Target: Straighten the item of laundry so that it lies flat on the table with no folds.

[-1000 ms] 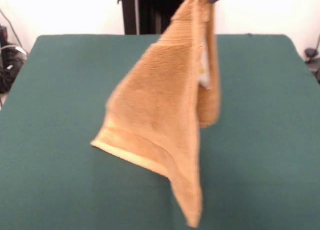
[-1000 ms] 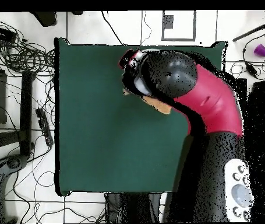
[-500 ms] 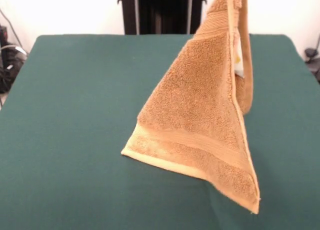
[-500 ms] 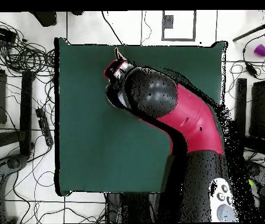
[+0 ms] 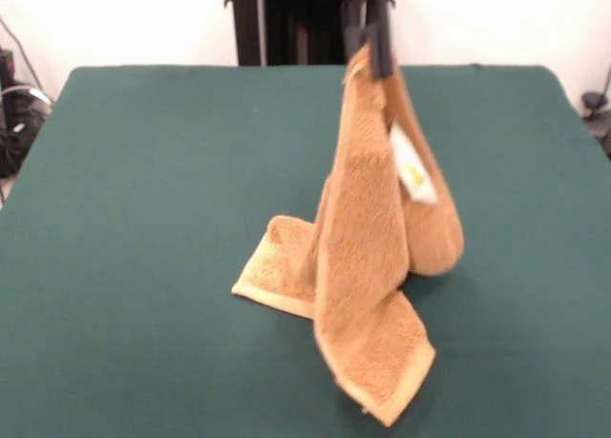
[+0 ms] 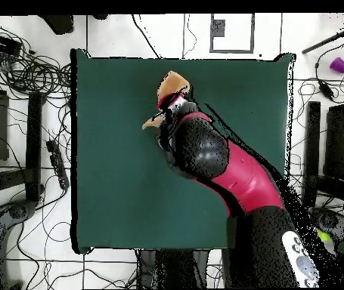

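The orange-yellow towel (image 5: 368, 266) hangs from its top corner, pinched by my gripper (image 5: 374, 54), which is shut on it above the middle of the green table (image 5: 143, 219). The towel's lower end rests crumpled and folded on the table, with one flap lying flat to the left and a corner pointing toward the near edge. A white label shows on its right side. In the overhead view the arm (image 6: 220, 162) covers most of the towel (image 6: 172, 81); only small orange bits show beside the wrist.
Cables and equipment lie on the floor around the table (image 6: 114, 151) in the overhead view. A purple cup (image 6: 338, 65) sits on the floor off the table's right corner.
The gripper has come down and shifted left in the front view. The towel, which hung spread out, now has its lower part bunched on the table.
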Robot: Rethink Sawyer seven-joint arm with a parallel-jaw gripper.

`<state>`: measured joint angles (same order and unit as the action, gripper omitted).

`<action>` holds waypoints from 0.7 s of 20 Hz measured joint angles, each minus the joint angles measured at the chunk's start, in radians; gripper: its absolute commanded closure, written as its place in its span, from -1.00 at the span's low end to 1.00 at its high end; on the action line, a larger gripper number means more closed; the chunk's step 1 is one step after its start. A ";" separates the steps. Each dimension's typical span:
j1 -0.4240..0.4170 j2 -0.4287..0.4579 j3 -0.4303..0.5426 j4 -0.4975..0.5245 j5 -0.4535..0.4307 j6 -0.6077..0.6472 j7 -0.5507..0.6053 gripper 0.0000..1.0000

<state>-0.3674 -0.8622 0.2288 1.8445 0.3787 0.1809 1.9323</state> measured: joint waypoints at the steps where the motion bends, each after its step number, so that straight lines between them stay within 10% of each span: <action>1: -0.007 0.006 0.008 0.008 -0.013 -0.022 0.000 1.00; 14: 0.078 0.081 0.032 0.076 -0.125 -0.145 0.000 1.00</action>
<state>-0.2894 -0.7814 0.2606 1.9209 0.2541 0.0360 1.9323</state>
